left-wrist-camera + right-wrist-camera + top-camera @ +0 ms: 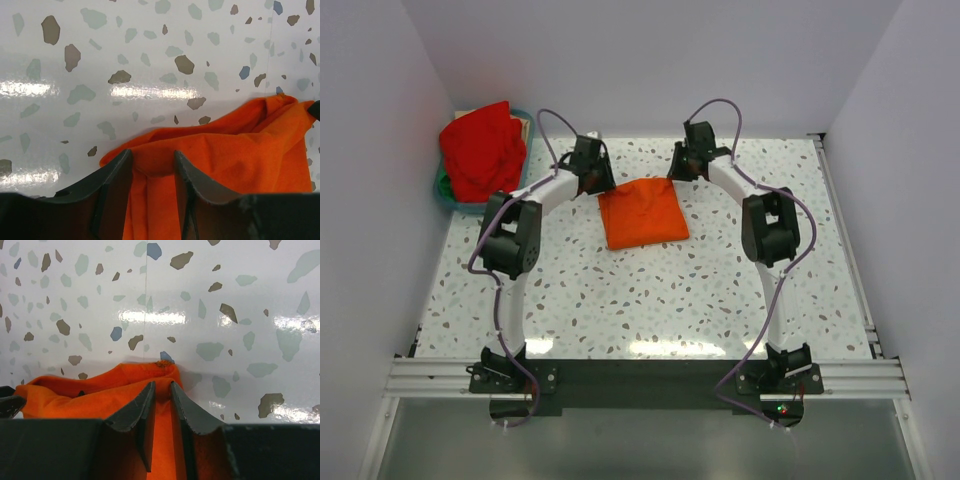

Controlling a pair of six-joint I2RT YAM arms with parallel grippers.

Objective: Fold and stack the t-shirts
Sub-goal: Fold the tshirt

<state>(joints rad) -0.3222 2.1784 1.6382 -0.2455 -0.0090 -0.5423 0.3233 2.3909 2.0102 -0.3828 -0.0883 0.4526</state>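
The left end effector (152,154) stands with its jaws moderately apart. A fold of the orange t-shirt (240,155) lies in the gap between them, and the fingers (115,172) do not appear to press on it. The right end effector (162,385) has its jaws drawn narrow, with the edge of the same orange cloth pinched between the fingertips, where a small corner of fabric bunches up just beyond them. Both end effectors sit low at the far edge of the shirt, the left at its far left corner and the right at its far right corner. Each arm arcs in from its side.

The orange t-shirt lies folded into a rough square near the middle of the speckled tabletop (670,300), slightly toward the far side, with its near edge flat on the surface. Well apart from it, in the far left corner, the red t-shirt (480,150) is heaped, crumpled, in a blue-green basket (442,197) and rises above its rim.
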